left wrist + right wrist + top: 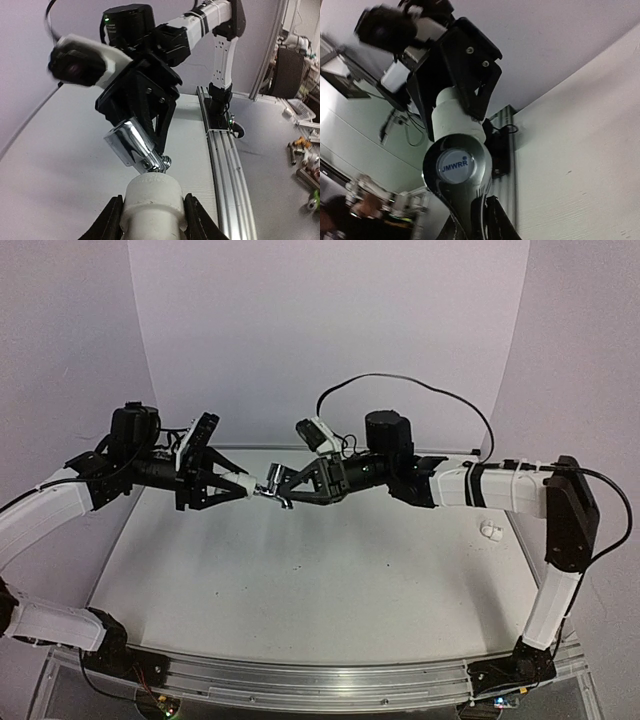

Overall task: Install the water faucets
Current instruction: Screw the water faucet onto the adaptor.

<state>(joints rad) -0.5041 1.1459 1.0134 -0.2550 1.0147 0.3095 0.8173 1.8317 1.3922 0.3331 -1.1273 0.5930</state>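
Note:
Both arms meet in mid-air above the white table (pixel 330 580). My left gripper (pixel 243 485) is shut on a white cylindrical pipe fitting (pixel 152 200), its black fingers (pixel 114 215) pressed against both sides. My right gripper (pixel 282 486) is shut on the shiny silver water faucet (pixel 132 145). The faucet's threaded end touches the fitting's open mouth at a tilt. In the right wrist view the faucet's round cap (pixel 457 167) marked JMWRR fills the middle, with the fitting (pixel 454 117) just behind it.
Another small white fitting (pixel 491 531) lies on the table at the right, near the right arm's elbow. An aluminium rail (pixel 320 680) runs along the near edge. Loose parts (pixel 305 155) lie on a surface beyond the rail.

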